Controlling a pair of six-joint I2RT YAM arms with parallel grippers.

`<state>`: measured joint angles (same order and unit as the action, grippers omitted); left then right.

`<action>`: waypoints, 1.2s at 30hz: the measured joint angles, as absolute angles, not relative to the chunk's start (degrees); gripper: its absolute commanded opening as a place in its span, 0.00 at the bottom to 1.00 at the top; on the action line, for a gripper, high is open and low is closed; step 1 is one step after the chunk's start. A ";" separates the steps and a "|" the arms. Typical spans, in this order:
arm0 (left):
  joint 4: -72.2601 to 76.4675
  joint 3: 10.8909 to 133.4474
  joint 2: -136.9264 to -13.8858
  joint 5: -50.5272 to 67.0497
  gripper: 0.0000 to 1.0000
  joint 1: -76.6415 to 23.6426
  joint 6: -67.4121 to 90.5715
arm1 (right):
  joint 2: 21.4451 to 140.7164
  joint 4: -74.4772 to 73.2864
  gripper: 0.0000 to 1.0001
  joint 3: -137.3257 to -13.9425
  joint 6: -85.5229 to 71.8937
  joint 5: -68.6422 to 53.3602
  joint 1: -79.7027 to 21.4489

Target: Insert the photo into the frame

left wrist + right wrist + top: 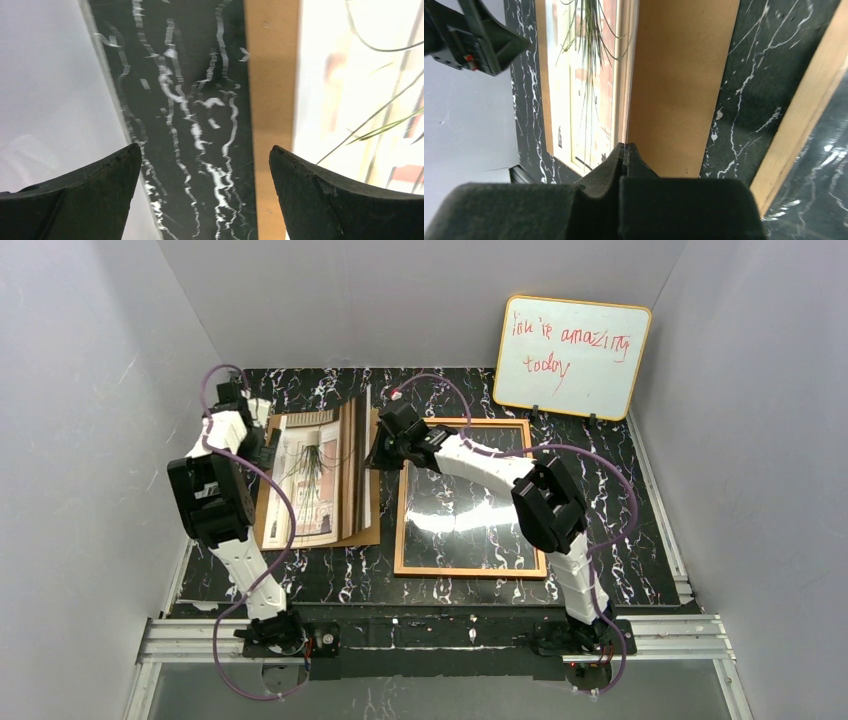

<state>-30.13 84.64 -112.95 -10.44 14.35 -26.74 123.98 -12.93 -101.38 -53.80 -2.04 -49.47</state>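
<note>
two arms worked over the black, white-veined marble-pattern table [620, 510].

right gripper [625, 150]: fingers pressed fully together, pinched on the right edge of the large glossy rectangular photo [305, 480] of a beige room with a trailing potted plant. in the right wrist view that pale edge ran straight into the seam between the fingertips. from above, the same edge stood lifted off what lay beneath it.

the rest of the photo lay face up on the plain brown rectangular backing board [679, 85], on the left half of the table.

left gripper [205, 150]: fingers spread wide with nothing between them. it hung above the strip of table between the left wall and the board's left edge, apart from the photo.

thin orange-brown rectangular wooden frame [470, 571]: lay flat just right of the board, with a narrow strip of table between them. the table pattern showed inside it. the photo sat outside the frame, to its left. the right arm reached across the frame's far left corner.

yellow-edged white board with red handwriting [572, 357]: stood propped against the back wall, behind the frame's far right corner.
</note>
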 measured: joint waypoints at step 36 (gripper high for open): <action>-40.56 83.35 -110.13 1.54 0.98 16.75 -25.30 | 110.54 -64.51 0.01 -122.76 -18.87 21.52 -51.46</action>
